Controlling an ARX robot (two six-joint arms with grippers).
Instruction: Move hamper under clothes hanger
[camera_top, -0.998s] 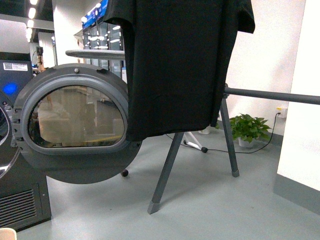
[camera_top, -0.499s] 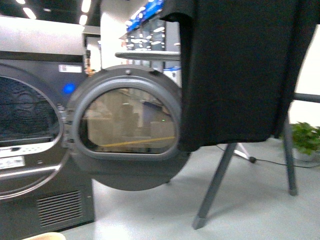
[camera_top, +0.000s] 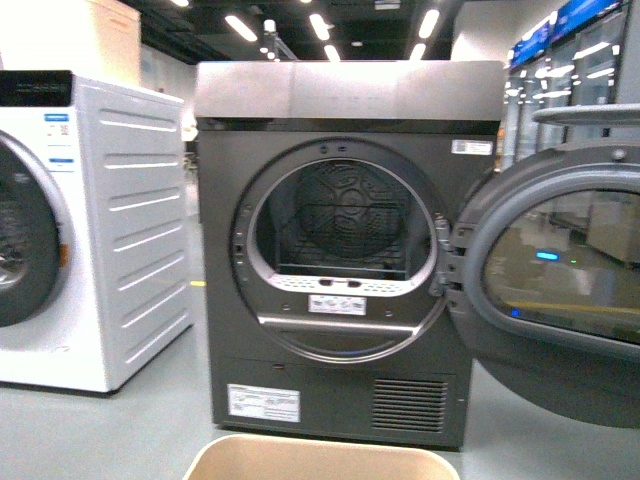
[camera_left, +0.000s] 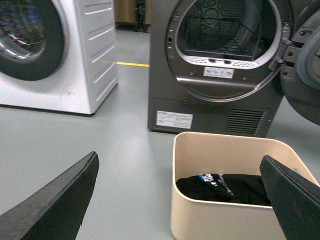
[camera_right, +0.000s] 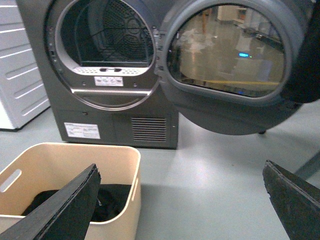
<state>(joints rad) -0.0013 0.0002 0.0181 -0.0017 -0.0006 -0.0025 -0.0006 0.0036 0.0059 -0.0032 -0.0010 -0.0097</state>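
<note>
The beige hamper (camera_top: 320, 455) stands on the floor just in front of the dark grey dryer, with only its rim showing at the bottom of the front view. In the left wrist view the hamper (camera_left: 220, 220) holds black clothes (camera_left: 225, 187). It also shows in the right wrist view (camera_right: 75, 148). My left gripper (camera_left: 175, 200) is open, its fingers wide apart above the hamper's near side. My right gripper (camera_right: 177, 205) is open over bare floor beside the hamper. Neither touches it. The clothes hanger is out of the front view, but part of it shows at the right edge of the right wrist view.
The dark grey dryer (camera_top: 350, 110) stands straight ahead, and its round door (camera_top: 560, 260) is swung open to the right. A white washer (camera_top: 90, 230) stands to its left. Grey floor (camera_right: 215, 165) lies to the right of the hamper, below the open door.
The front view has swung left, away from the rack with the black shirt, and now faces the dryer. The hamper's rim now shows more fully at the bottom.
</note>
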